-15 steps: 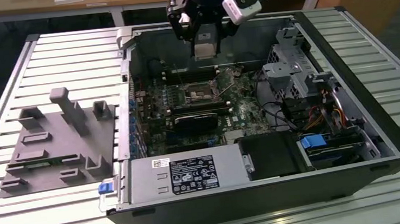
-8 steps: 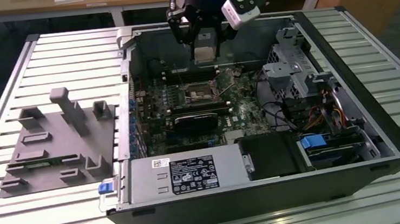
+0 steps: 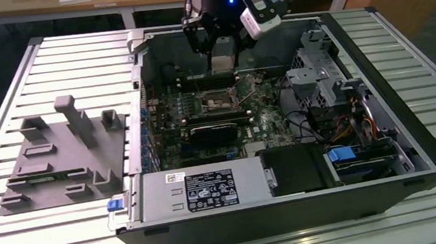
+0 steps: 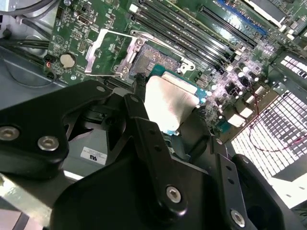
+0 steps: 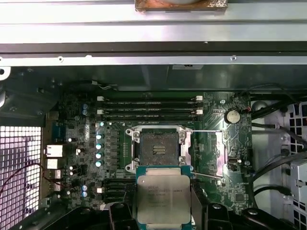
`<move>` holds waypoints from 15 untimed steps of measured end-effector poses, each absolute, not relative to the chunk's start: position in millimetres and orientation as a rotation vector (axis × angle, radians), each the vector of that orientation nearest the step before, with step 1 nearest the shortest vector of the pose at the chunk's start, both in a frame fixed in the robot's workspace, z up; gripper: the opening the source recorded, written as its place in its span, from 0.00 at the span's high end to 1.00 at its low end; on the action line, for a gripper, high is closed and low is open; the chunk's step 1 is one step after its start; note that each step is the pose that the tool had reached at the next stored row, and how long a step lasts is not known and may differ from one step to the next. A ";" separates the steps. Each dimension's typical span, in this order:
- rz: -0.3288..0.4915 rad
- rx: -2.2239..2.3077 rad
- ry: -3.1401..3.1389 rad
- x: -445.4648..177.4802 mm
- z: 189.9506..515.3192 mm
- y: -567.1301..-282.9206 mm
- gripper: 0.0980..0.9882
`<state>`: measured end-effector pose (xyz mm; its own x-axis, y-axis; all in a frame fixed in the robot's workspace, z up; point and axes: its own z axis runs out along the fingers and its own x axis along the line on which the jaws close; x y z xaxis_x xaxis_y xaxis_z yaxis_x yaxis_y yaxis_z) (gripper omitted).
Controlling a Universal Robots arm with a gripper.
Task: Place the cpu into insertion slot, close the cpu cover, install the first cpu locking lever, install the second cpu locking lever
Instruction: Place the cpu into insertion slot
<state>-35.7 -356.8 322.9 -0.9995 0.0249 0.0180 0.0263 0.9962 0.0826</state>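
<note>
My gripper (image 3: pixel 223 55) hangs inside the open computer case, shut on the cpu (image 5: pixel 163 197), a flat square chip with a silver-grey top. In both wrist views the chip sits between the black fingers (image 4: pixel 138 88). The cpu (image 4: pixel 168 98) is above the green board, just beside the insertion slot (image 5: pixel 156 148) and apart from it. The insertion slot (image 4: pixel 160 57) is a dark square socket with a metal rim, uncovered and with nothing in it; it also shows mid-board in the exterior view (image 3: pixel 218 101). The cpu cover (image 5: pixel 211 153) is swung open beside the socket, a thin metal frame (image 4: pixel 108 52).
Long black memory slots (image 5: pixel 148 108) run along both sides of the socket. A black rounded block (image 3: pixel 211 133) sits nearer the power supply (image 3: pixel 200 191). A drive cage (image 3: pixel 325 80) with cables fills the exterior view's right. A grey fixture (image 3: pixel 62 153) lies outside the case.
</note>
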 end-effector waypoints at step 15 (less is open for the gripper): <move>-0.129 -0.040 -3.122 -39.1 303.9 -343.3 0.51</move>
